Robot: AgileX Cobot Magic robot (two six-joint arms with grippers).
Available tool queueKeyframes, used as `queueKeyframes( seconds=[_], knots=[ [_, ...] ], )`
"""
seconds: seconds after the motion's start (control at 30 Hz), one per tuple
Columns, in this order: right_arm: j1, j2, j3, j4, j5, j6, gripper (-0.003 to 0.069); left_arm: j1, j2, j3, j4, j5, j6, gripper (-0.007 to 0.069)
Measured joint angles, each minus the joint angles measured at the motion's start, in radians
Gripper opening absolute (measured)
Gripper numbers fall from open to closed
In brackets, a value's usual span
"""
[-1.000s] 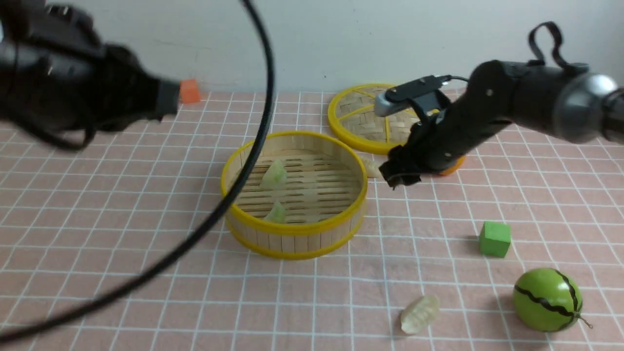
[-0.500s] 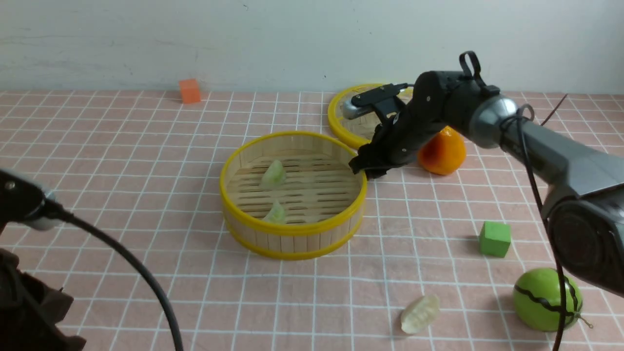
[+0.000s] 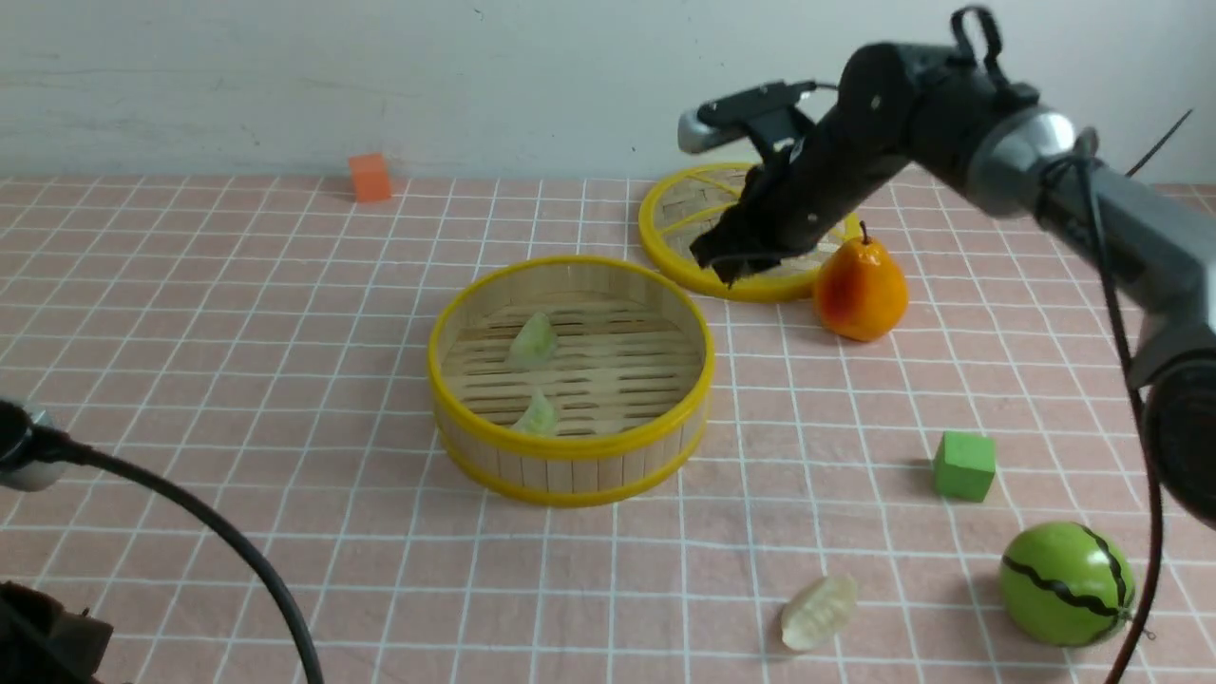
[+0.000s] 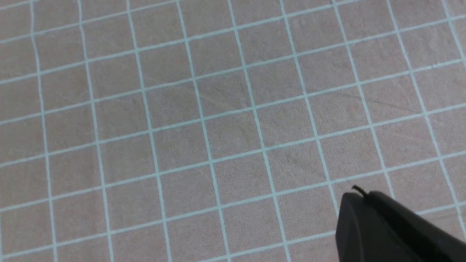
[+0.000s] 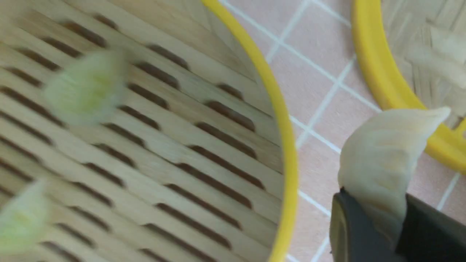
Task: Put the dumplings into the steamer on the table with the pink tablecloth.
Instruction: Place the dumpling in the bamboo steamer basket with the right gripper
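Front view: right gripper (image 3: 730, 264) hangs high, far-right of the steamer (image 3: 570, 470), probably to clear its rim; two green dumplings (image 3: 532, 340) inside. Left wrist view: just pink tablecloth (image 4: 182, 127), my left gripper (image 4: 378, 225) is shut. Right wrist view: my fingers (image 5: 349, 225) pinch a whitish dumpling (image 5: 382, 160) outside the rim.

In the right wrist view the two green dumplings (image 5: 85, 87) look blurred, and the edge cuts off the steamer (image 5: 288, 163).

1. the tablecloth (image 3: 190, 332) on the surface is pink with a thin white grid.
2. the steamer (image 3: 570, 456) is pale bamboo with yellow rims.
3. two dumplings (image 3: 533, 339) (image 3: 539, 415) are pale green; the loose dumpling (image 3: 818, 613) and held dumpling (image 5: 378, 171) are whitish.
4. the pear (image 3: 860, 290) is orange; the melon (image 3: 1066, 584) is green with dark wavy stripes.
5. one cube (image 3: 964, 465) is green, the far cube (image 3: 370, 177) orange.
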Motion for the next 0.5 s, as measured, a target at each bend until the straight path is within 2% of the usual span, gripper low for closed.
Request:
queueKeyframes(
  seconds=[0.2,0.4,0.5],
  knots=[
    [0.071,-0.001,-0.006,0.19,0.041,-0.098,0.0116,0.0,-0.01,0.059,-0.02,-0.139,-0.013,-0.0014],
    [0.09,0.141,0.001,0.18,-0.039,-0.099,0.0116,0.0,-0.01,0.061,-0.057,-0.142,-0.013,-0.0014],
    [0.086,0.166,0.003,0.165,-0.066,-0.084,0.0177,0.0,-0.01,0.061,-0.065,-0.142,-0.013,-0.0014]
  ],
)
